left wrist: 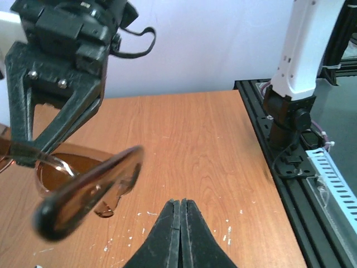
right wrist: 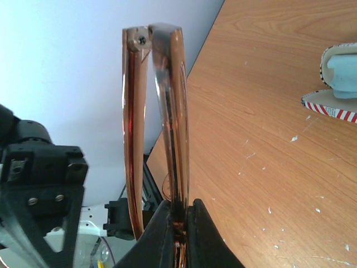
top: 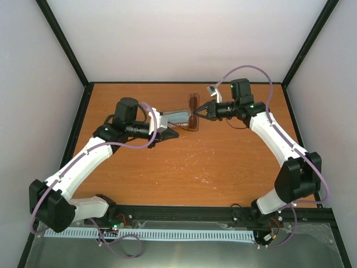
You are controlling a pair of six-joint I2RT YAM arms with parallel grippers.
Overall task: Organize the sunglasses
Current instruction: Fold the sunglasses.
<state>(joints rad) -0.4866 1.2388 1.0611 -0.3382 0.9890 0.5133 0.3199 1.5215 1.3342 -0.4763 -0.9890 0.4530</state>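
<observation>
My right gripper [right wrist: 179, 211] is clenched on the sunglasses [right wrist: 174, 111], pinching the thin reddish-brown frame between the fingertips. From the right wrist view the pair rises straight out of the jaws and hangs clear of the wooden table [left wrist: 195, 139]. I can't tell for certain whether both temple arms are folded. In the left wrist view one slim arm seems to stick out toward the camera.

My left gripper [left wrist: 179, 218] is pressed shut with nothing between the pads. It hovers low, its tips pointing toward the right jaws and close to the glasses.

The tan case with red-white stripes [right wrist: 326, 109] lies on the table just beside the left fingertips, on their far side, and just short of the right jaws. The light blue cloth [right wrist: 341, 72] shows at its mouth.

By my reckoning the task is somewhere near its middle. The glasses are picked up and brought next to the case, but they are not in it, and nothing is tidied yet. What I see left is folding any loose temple arm, likely with help from the left jaws, then sliding the pair into the case mouth and dealing with the cloth
</observation>
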